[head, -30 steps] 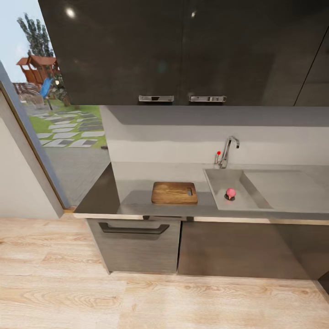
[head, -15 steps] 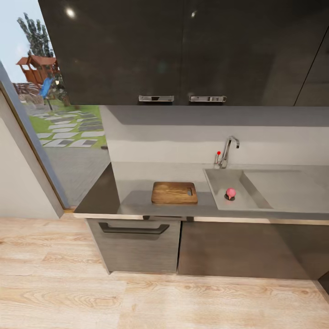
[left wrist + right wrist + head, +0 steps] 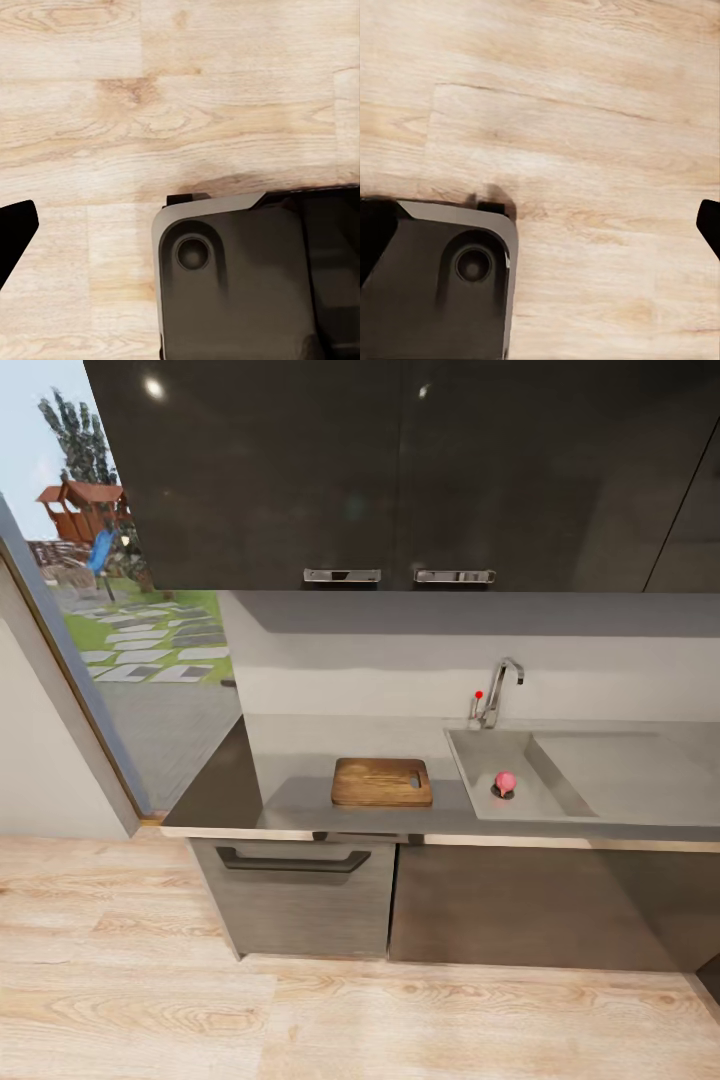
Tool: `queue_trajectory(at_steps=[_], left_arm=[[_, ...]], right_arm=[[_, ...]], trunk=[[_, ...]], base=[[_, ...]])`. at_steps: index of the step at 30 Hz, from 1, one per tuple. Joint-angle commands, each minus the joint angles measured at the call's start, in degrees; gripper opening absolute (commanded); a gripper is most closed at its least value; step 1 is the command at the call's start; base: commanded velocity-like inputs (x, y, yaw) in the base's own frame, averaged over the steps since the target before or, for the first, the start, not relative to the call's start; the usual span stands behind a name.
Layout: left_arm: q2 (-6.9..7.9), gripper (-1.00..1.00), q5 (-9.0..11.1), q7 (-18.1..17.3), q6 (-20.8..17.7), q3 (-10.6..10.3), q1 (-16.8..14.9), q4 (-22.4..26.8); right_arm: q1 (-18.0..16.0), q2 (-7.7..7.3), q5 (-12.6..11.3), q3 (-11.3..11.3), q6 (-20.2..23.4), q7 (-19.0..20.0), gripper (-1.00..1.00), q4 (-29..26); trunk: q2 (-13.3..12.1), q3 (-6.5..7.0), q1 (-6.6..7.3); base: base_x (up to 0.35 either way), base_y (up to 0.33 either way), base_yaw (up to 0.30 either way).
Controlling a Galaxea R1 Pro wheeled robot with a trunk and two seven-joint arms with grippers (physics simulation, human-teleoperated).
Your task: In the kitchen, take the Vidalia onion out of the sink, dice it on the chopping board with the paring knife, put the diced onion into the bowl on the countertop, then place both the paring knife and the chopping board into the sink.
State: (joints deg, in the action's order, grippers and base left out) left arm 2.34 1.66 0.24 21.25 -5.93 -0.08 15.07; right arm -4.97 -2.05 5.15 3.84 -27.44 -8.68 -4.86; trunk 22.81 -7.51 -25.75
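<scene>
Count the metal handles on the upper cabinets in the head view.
2. One handle sits at the bottom edge of the left upper cabinet door, the other handle just right of it on the next door. The cabinet at far right shows none; one may be out of frame.

Bright, even daylight from the window (image 3: 120, 610); glare spots on glossy upper cabinets (image 3: 300, 470); soft shadow beneath them; render slightly soft, floor (image 3: 150, 97) sharp.

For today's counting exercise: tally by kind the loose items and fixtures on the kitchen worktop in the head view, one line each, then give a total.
Chopping board: 1
Pink onion in the sink: 1
Sink: 1
Tap: 1
Total: 4
</scene>
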Motion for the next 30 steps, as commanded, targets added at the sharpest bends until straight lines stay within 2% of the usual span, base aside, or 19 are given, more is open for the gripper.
queue_trajectory(at_steps=[1, 7, 15, 19, 30], left_arm=[[0.02, 1.00, 0.18, 0.03, 0.11, -0.31, -0.01, 0.05], [0.01, 1.00, 0.18, 0.03, 0.09, -0.31, -0.01, 0.04], [-0.05, 1.00, 0.18, 0.03, 0.03, -0.31, -0.01, 0.04], [-0.04, 1.00, 0.18, 0.03, 0.03, -0.31, -0.01, 0.04], [-0.07, 1.00, 0.18, 0.03, 0.11, -0.31, -0.01, 0.04]], right_arm=[[-0.04, 0.20, 0.53, 0.30, -0.05, -0.59, 1.00, 0.04], [-0.04, 1.42, 0.49, 0.29, -0.01, -0.60, 1.00, 0.15], [-0.04, 1.77, 0.47, 0.29, 0.06, -0.55, 1.00, 0.20], [-0.04, 2.47, 0.60, 0.29, -0.38, -0.52, 1.00, -0.05], [-0.04, 2.57, 0.38, -0.12, -4.81, -0.69, 1.00, -4.66]], trunk=[[0.11, -0.11, -0.03], [0.11, -0.11, -0.03], [0.11, -0.11, -0.03], [0.11, -0.11, -0.03], [0.11, -0.11, -0.03]], base=[[0.000, 0.000, 0.000], [0.000, 0.000, 0.000], [0.000, 0.000, 0.000], [0.000, 0.000, 0.000], [0.000, 0.000, 0.000]])
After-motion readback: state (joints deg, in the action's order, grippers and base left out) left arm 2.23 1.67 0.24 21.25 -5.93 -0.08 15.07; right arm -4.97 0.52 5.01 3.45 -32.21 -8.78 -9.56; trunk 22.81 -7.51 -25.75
